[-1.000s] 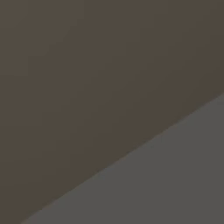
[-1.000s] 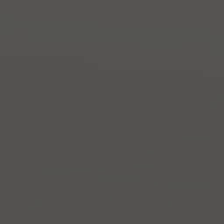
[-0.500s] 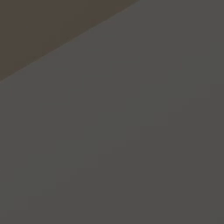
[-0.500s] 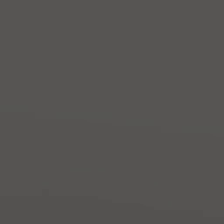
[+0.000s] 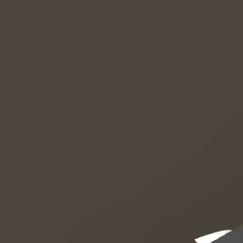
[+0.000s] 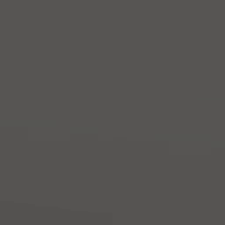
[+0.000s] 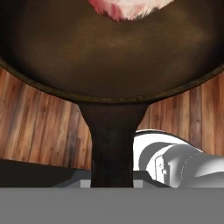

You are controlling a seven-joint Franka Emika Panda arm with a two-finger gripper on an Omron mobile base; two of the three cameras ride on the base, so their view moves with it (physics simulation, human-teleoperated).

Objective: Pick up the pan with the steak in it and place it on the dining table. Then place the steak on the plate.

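Gripping pan (image 7: 109,57) handle, steak (image 7: 127,8) inside, wood floor (image 7: 39,127) beneath.

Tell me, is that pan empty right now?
No. In the hand view a pink-red steak lies inside the dark pan, at the top edge of the picture, with a wooden floor beneath.

The hand view is looking along the gripper at very close range onto the pan (image 7: 109,65), with its handle running toward the lens and a wooden floor (image 7: 39,131) lying beyond. The left base view is facing a flat dark brown surface (image 5: 109,109), pressed so near that nothing is resolving. The right base view is facing plain grey, sharing nothing recognisable with the others.
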